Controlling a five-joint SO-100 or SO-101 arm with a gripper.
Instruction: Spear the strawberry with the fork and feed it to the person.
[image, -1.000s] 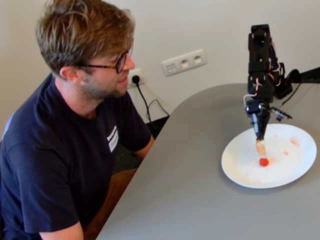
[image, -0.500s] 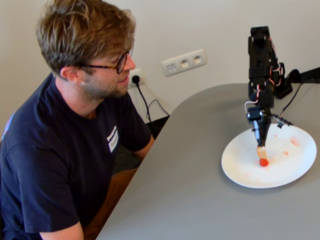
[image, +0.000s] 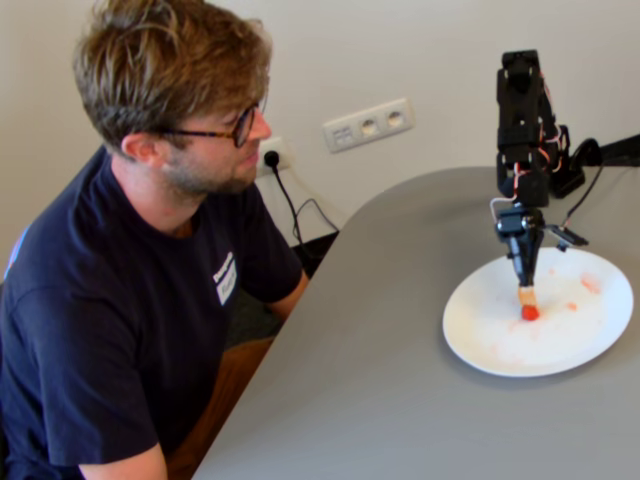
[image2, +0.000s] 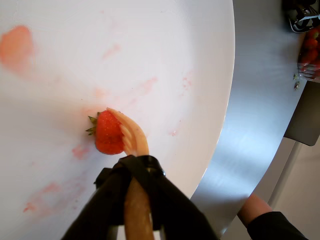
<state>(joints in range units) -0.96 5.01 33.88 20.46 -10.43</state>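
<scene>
- The spearing step is in hand: the fork (image2: 134, 140) has its tines against the right side of the strawberry (image2: 108, 132) in the wrist view, and whether they have gone in cannot be told.
- The gripper (image: 524, 262) is pinched on the fork's stem (wrapped in dark tape).
- The strawberry rests on the white plate (image: 590, 340), a little toward 9 o'clock from the plate's middle in the fixed view, among pink smears.
- In the wrist view the fork's long axis runs from 6 o'clock up toward 11, tines uppermost; in the fixed view it hangs near vertical, tines down.
- The berry's green cap points to 9 o'clock in the wrist view.
- Next, by my judgement: lift steadily, then swing toward the person (image: 190, 140) at 9 o'clock, keeping the fruit from sliding off.
</scene>
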